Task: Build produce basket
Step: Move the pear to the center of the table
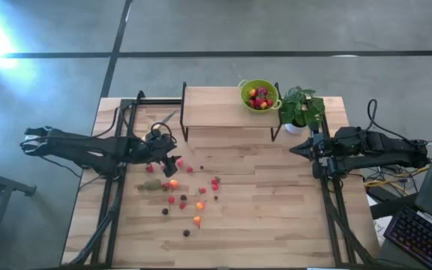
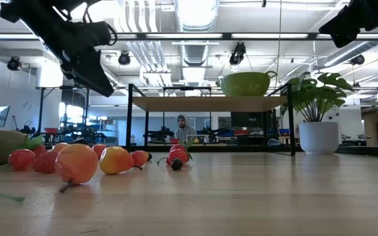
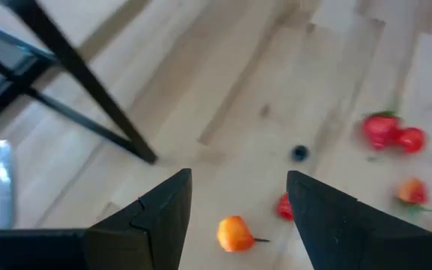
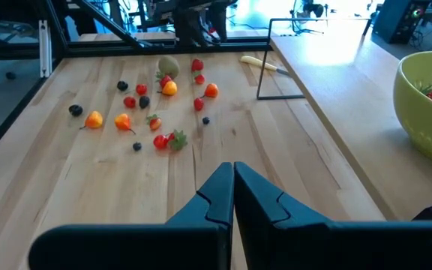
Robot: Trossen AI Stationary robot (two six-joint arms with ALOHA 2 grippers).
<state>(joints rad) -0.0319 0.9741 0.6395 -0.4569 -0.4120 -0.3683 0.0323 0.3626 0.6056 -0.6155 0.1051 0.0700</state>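
Fruit first: nearest the table's front edge sit a few loose berries, then the main scatter of produce (image 1: 182,196) mid-table, red, orange and dark purple, with the kiwi-like fruit (image 1: 151,185) at its left edge. Left gripper (image 1: 172,164) hovers above the far-left end of that scatter, fingers apart, nothing between them; an orange berry (image 3: 235,233) lies right under the gap in its wrist view, a red one just beside it. To do this pick well, I'd centre on the orange berry, drop straight down and close gently so it doesn't roll or squirt out. Right gripper (image 1: 294,148) waits over the table's right side, fingers together, empty. Farthest back, the produce basket (image 1: 259,95) stands on the raised shelf (image 1: 223,106), some red fruit already inside, potted plant (image 1: 302,109) just beside it.
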